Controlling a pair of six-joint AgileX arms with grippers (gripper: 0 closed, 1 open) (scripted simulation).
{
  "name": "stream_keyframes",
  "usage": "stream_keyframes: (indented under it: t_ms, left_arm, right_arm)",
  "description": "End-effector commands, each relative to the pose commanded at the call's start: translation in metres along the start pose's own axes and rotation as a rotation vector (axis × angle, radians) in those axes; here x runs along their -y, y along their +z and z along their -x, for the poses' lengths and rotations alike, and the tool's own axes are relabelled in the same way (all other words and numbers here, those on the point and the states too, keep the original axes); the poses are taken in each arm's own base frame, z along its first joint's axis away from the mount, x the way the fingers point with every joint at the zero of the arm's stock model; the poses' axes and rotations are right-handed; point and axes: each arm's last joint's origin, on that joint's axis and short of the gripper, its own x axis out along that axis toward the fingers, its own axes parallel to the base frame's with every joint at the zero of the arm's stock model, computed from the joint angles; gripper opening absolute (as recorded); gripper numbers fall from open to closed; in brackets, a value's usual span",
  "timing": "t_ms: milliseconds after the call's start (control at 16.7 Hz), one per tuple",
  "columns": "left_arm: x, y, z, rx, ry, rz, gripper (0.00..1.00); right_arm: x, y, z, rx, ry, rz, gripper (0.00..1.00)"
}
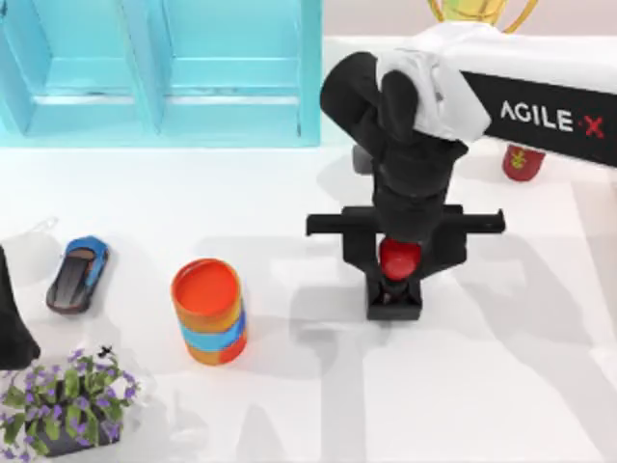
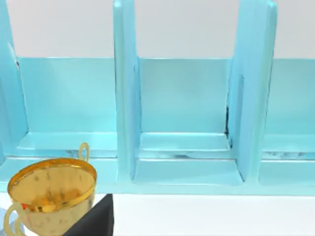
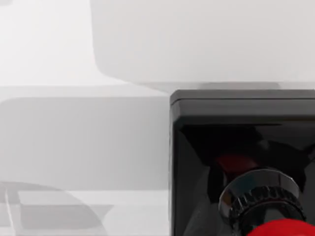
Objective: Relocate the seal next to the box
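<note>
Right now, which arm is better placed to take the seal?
Right arm. Its claw hangs directly over the seal at the table's middle. The left arm sits at the left edge, beyond the toy car.

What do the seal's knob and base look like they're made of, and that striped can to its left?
Seal: the red knob is glossy, likely smooth plastic or lacquer; the black base mirrors the knob in the right wrist view, suggesting polished plastic. A knurled dark collar between them looks metallic. The can has flat orange and blue bands with little shine, maybe painted tin or card. The right gripper sits over the seal.
</note>
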Motion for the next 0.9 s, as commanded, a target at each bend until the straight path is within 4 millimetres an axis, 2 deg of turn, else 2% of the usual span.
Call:
stream_keyframes:
  t_ms: [420, 720, 900]
  left_arm:
    - [0.000, 0.000, 0.000, 0.000, 0.000, 0.000, 1.00]
    - [0.000, 0.000, 0.000, 0.000, 0.000, 0.000, 1.00]
    - [0.000, 0.000, 0.000, 0.000, 0.000, 0.000, 1.00]
  right_arm:
    - [0.000, -0.001, 0.037, -0.002, -0.001, 0.000, 0.00]
    - [0.001, 0.000, 0.038, -0.004, -0.002, 0.000, 0.00]
    - [0.023, 0.010, 0.052, -0.007, -0.003, 0.003, 0.00]
